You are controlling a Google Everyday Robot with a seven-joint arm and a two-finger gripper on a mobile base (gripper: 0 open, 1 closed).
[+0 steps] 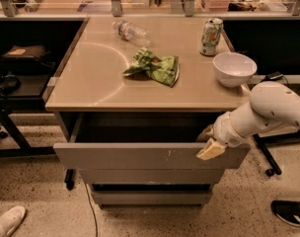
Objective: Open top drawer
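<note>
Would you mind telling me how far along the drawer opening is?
Largely done: the top drawer stands pulled out, its dark inside showing under the table. In hand: the gripper sits at its front's right end. Left: perhaps pulling further, then withdrawing.

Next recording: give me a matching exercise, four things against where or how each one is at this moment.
1. top drawer
2. bowl
3. bottle
4. gripper

A. lying on its side near the back of the table
B. pulled out, open
C. at the drawer front's right end
D. upright near the table's right edge

Pairs: 1-B, 2-D, 3-A, 4-C
</note>
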